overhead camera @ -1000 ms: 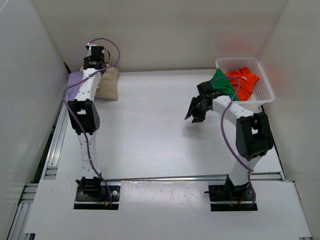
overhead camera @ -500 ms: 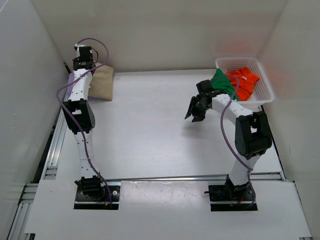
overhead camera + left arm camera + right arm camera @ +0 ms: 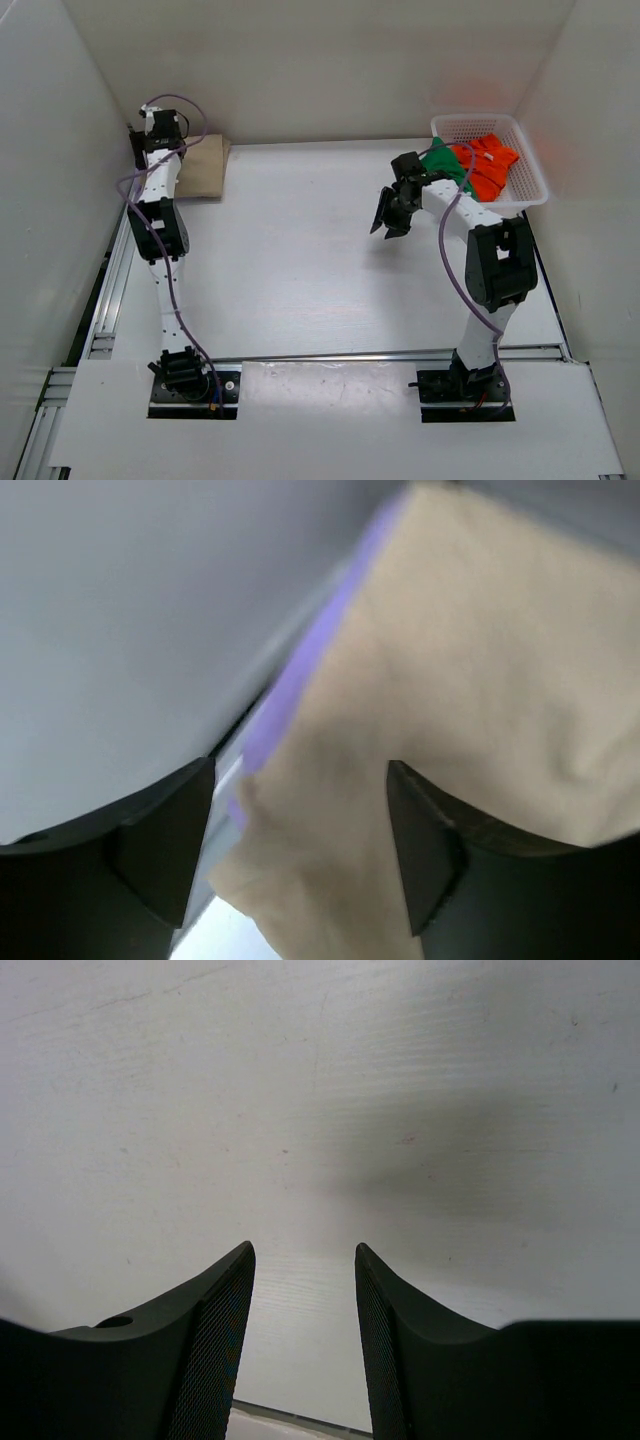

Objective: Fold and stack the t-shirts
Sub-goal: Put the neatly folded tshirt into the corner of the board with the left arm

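I see white tabletop (image 3: 300, 270), plain white walls (image 3: 320, 70) on three sides, aluminium rails (image 3: 330, 355) along the near and left edges. Light even, shadows soft.

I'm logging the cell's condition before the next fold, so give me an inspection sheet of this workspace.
Surface: white table, bare in the middle.
Job's things: tan t-shirt folded at the far left corner atop the lavender t-shirt; green t-shirt and orange-red t-shirt bunched in the white basket, green spilling over its left rim.
Clutter: nothing seen.
Grippers: left pincer open over the tan shirt; right pincer open, empty, above bare table.
Cables: left arm's purple cable loops high; right arm's purple cable runs along the arm.
Surroundings: white walls on three sides.
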